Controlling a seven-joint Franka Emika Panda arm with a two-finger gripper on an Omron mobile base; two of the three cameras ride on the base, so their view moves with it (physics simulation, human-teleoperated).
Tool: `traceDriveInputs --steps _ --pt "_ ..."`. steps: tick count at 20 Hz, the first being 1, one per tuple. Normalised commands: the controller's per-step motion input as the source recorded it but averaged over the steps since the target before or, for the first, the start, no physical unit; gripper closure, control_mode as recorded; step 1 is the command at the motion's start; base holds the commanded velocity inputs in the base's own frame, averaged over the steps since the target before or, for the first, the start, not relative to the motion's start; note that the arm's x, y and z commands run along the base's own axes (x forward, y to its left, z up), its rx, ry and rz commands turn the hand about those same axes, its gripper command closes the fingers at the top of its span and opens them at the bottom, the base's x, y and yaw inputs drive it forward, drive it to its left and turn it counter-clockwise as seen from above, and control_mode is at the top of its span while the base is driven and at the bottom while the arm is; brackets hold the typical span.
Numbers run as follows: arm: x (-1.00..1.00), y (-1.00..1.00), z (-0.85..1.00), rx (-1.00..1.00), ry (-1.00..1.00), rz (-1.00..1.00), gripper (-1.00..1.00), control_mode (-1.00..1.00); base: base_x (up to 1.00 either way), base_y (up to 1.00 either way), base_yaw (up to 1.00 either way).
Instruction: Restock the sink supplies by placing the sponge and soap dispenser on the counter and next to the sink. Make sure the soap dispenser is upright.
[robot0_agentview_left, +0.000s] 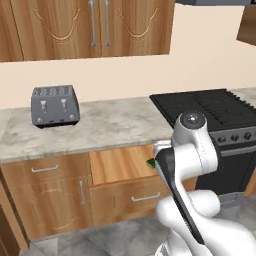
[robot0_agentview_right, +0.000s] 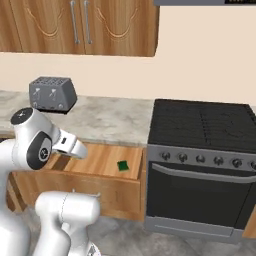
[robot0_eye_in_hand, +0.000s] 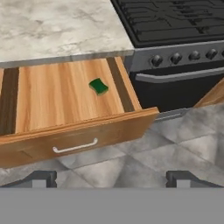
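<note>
So my end effector (robot0_eye_in_hand: 112, 178) is hanging above the floor in front of an open wooden drawer (robot0_eye_in_hand: 70, 94), fingers (robot0_eye_in_hand: 41, 178) spread wide apart with nothing between them. Inside that drawer the sponge (robot0_eye_in_hand: 99, 86) lies flat on the bottom, toward the side nearest the black stove (robot0_eye_in_hand: 175, 26), well away from my fingertips. Behind the drawer runs the marbled surface (robot0_agentview_left: 110, 125), with a grey toaster (robot0_agentview_left: 54, 105) standing on it near the wall.
</note>
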Motion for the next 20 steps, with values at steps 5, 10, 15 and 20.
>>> traceDriveInputs --steps 5,10,15,20 --pt "0.07 0.00 -0.04 0.00 0.02 0.00 -1.00 -1.00 0.02 0.00 -0.15" --pt "0.99 0.00 -0.65 0.00 0.26 0.14 -1.00 -1.00 0.00 0.00 0.00" --pt "1.00 0.01 -1.00 0.00 0.40 0.25 -1.00 -1.00 0.00 0.00 0.00" --pt "0.81 -0.01 -0.64 0.00 0.13 0.08 -1.00 -1.00 0.00 0.00 0.00"
